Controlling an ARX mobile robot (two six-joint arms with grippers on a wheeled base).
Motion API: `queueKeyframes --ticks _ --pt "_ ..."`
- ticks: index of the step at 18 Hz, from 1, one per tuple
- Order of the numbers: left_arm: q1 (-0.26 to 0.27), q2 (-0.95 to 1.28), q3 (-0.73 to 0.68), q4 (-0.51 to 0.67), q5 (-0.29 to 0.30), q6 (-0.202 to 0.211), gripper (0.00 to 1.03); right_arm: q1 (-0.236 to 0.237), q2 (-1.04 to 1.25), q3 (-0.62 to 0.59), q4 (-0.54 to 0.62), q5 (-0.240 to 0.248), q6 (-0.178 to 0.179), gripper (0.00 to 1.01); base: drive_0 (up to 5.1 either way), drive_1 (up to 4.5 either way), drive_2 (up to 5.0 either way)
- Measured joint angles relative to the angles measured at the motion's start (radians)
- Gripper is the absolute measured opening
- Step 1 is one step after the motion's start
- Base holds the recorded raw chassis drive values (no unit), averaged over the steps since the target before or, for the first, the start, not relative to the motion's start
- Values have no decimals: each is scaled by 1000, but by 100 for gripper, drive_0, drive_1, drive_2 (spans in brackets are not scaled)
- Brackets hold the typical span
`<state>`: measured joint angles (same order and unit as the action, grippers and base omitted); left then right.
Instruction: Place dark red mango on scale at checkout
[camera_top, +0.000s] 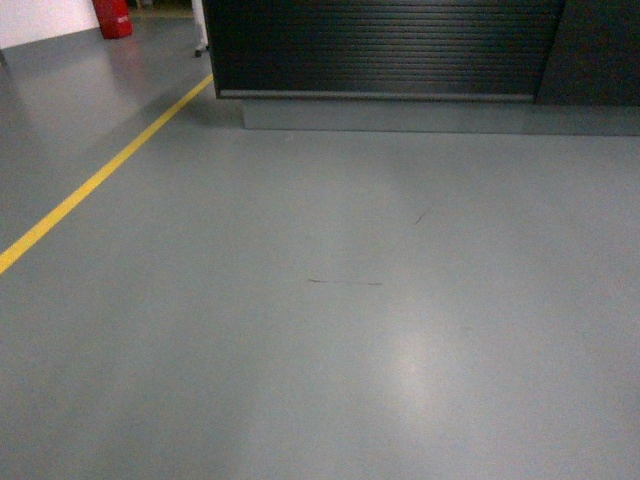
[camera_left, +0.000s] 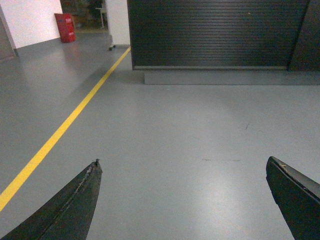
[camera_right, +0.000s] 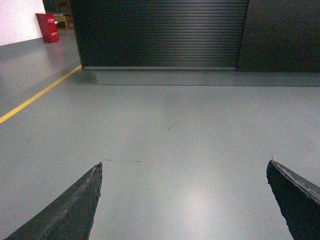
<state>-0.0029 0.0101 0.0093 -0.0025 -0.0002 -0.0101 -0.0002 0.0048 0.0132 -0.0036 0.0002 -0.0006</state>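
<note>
The checkout (camera_top: 385, 45) shows only as its dark, horizontally ribbed front across the top of the head view, standing on a grey plinth; the same front fills the top of the left wrist view (camera_left: 217, 32) and the right wrist view (camera_right: 160, 32). Its top, the scale and the dark red mango are out of view. My left gripper (camera_left: 182, 162) hangs open over bare grey floor, its two black fingers far apart with nothing between them. My right gripper (camera_right: 185, 162) is open in the same way, also empty. Neither gripper appears in the head view.
A yellow floor line (camera_top: 95, 180) runs diagonally along the left toward the counter's left corner. A red container (camera_top: 113, 17) stands far back left by a white wall. A plain dark panel (camera_top: 595, 50) adjoins the ribbed front on the right. Grey floor (camera_top: 330, 330) lies ahead.
</note>
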Motion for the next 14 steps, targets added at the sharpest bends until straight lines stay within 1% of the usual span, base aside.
queueKeyframes --ticks 14 --pt "0 0 0 0 0 0 98 0 0 0 0 0 0 98 0 0 0"
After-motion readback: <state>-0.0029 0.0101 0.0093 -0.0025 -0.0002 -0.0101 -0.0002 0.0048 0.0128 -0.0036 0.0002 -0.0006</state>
